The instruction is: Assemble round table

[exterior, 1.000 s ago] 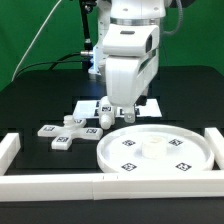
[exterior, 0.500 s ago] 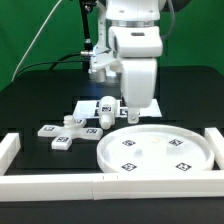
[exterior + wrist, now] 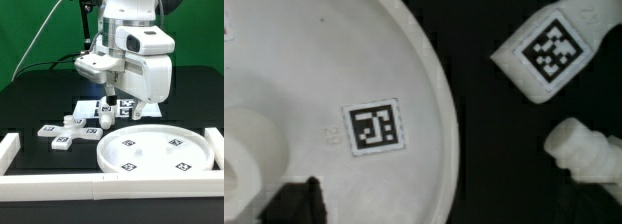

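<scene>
Tool (image 3: 115,110) is released, jaws spread wide and gripping nothing, hanging near the far rim of the disc top (image 3: 155,150). That disc top lies flat on the black desk (image 3: 35,100), in the lower right of the exterior frame. Cross-shaped base (image 3: 62,132) sits left of centre, near the disc top but not touching it. Marker board (image 3: 88,106) lies behind them. Wrist shot is mostly the disc top's rim plus two tags (image 3: 372,125).

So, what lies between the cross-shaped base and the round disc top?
Only a narrow strip of bare black table; the exterior view shows the cross-shaped base and round disc top apart.
</scene>
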Controlling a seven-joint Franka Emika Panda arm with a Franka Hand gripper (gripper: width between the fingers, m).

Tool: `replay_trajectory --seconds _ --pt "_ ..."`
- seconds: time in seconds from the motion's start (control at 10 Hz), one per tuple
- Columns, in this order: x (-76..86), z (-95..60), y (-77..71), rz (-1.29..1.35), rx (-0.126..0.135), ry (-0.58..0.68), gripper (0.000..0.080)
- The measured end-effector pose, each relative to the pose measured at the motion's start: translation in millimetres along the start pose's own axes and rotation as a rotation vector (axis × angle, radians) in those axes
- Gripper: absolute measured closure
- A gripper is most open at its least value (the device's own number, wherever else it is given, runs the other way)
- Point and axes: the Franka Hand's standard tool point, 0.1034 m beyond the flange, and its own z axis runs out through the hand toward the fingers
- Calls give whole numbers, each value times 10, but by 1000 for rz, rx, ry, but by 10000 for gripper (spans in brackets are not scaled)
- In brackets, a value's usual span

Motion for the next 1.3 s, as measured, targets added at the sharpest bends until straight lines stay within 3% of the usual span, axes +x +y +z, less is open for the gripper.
replay_trajectory --seconds 0.4,0.7,1.0,1.3 --pt "89 -11 -239 -469 41 -30 150" --pt "72 8 -249 -469 46 -32 150" --pt "253 90 -383 -480 57 -37 150" --pt "216 91 -377 -484 60 -39 150"
